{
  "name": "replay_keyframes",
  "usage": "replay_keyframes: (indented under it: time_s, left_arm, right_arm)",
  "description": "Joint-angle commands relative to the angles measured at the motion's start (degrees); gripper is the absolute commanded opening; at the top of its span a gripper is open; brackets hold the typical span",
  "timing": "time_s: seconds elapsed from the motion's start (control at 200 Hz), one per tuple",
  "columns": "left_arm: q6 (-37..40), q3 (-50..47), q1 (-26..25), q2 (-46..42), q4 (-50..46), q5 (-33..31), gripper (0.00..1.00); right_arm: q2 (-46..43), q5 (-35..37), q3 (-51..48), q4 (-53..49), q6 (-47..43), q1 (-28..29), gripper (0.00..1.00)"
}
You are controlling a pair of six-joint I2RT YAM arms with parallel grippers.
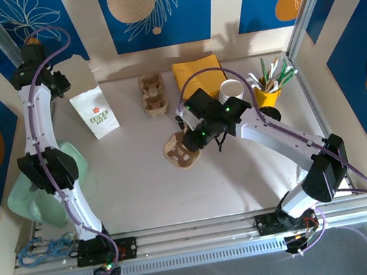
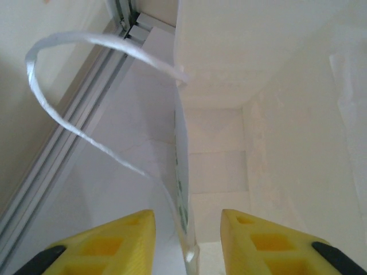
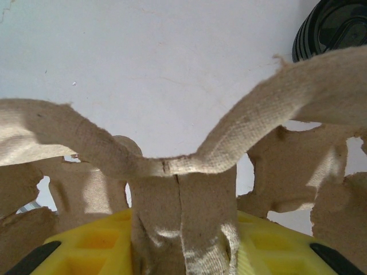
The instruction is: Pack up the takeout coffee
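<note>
At the back right of the table, top view: the cups stand nested and upright, just beside a yellow pot of sticks and near the yellow napkins. The right arm reaches in to a pulp carrier mid-table, well short of the cups. A second carrier lies further back, near the napkins. The left arm stretches to the back left, its wrist at the top of a white paper bag that stands upright. Left wrist view: the left gripper straddles the bag's top edge, one yellow finger outside and the other inside. There is a gap on both sides, so the jaws are open and not clamped. The bag's twisted handle loops up on the outside, and the inside of the bag shows below. Right wrist view: the right gripper is closed on the carrier's centre rib, with pulp pinched between the yellow fingers. A black lid lies on the table beyond, top right.
</note>
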Motion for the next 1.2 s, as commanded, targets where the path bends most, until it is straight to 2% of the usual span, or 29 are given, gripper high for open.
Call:
replay_keyframes:
  time_s: [0.0,0.295,0.45,0.63,0.845,1.196]
  left_arm:
    - [1.7,4.5,0.8,2.4,-2.6,0.3,0.29]
    - [1.3,5.0,0.7,3.2,-2.9,1.4,0.27]
    - [1.3,5.1,0.8,3.8,-3.4,1.7,0.16]
    - [1.4,4.7,0.7,3.8,-4.1,1.7,0.14]
    - [1.5,4.2,0.7,2.8,-4.5,2.6,0.00]
    - [1.4,-0.5,0.3,-2.7,-5.9,7.8,0.00]
  right_arm:
    - [-2.3,-1.4,-0.8,-0.9,-0.8,-0.4,0.35]
    - [-2.6,-1.4,-1.0,-1.0,-0.7,-0.6,0.35]
    - [-2.9,-1.4,-1.3,-0.8,-0.7,-0.8,0.35]
    - [-3.1,-1.6,-2.0,-0.4,-0.7,-1.1,0.35]
    - [-3.6,-1.9,-2.4,-0.1,-0.7,-1.4,0.35]
    - [-4.5,-2.2,-2.4,-0.4,-0.5,-1.7,0.35]
